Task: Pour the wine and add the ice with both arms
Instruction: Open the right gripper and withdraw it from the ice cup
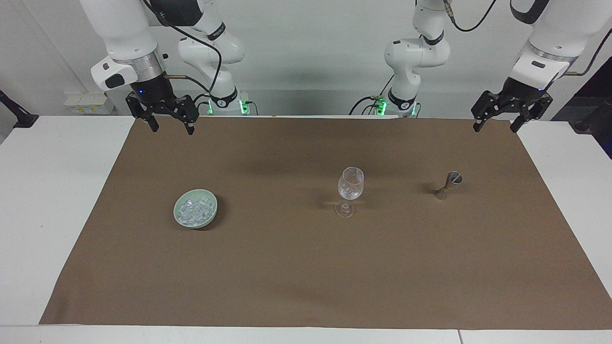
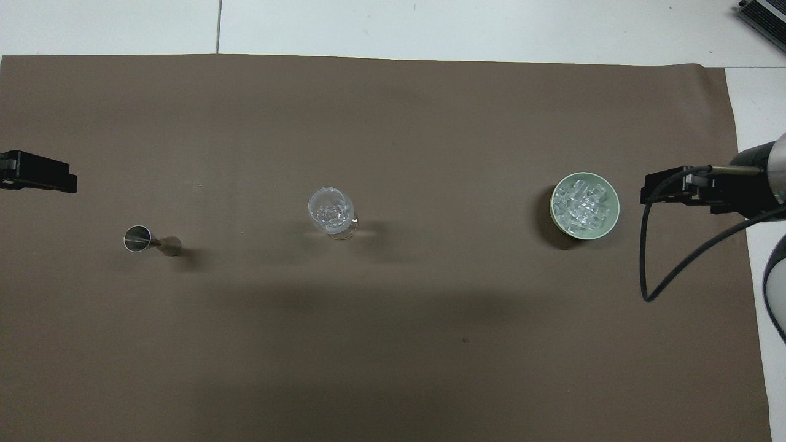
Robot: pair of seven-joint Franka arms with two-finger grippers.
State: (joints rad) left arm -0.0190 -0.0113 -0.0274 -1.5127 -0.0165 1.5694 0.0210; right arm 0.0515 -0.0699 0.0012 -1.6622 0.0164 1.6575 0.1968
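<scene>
Brown cloth (image 1: 306,277) covers the table, and on it three things stand in a row along its length. Taking the stemmed glass (image 1: 350,190) as the dial's centre in the overhead view, the pale green bowl (image 2: 609,228) of ice (image 2: 580,205) sits at three o'clock, toward the right arm's end, and the small metal jigger (image 2: 147,239) at nine o'clock, toward the left arm's end. A few cubes seem to lie in the glass already; whether any wine is in it I cannot tell.

Both grippers hang raised above the two ends of the cloth. The right gripper (image 1: 167,122) is high up near the bowl, jaws spread and empty. The left gripper (image 1: 497,118) is high up near the jigger, likewise spread and empty.

Judging by this, either the work is done or a fresh reach is due. If more ice is wanted, the right gripper should drop straight down over the bowl, pinch one cube near the heap's top, and lift slowly, since wet cubes slip. It should release low over the glass's mouth, because the glass is tall on a narrow foot and tips easily. The left arm should take the jigger by its waist and keep it level.
</scene>
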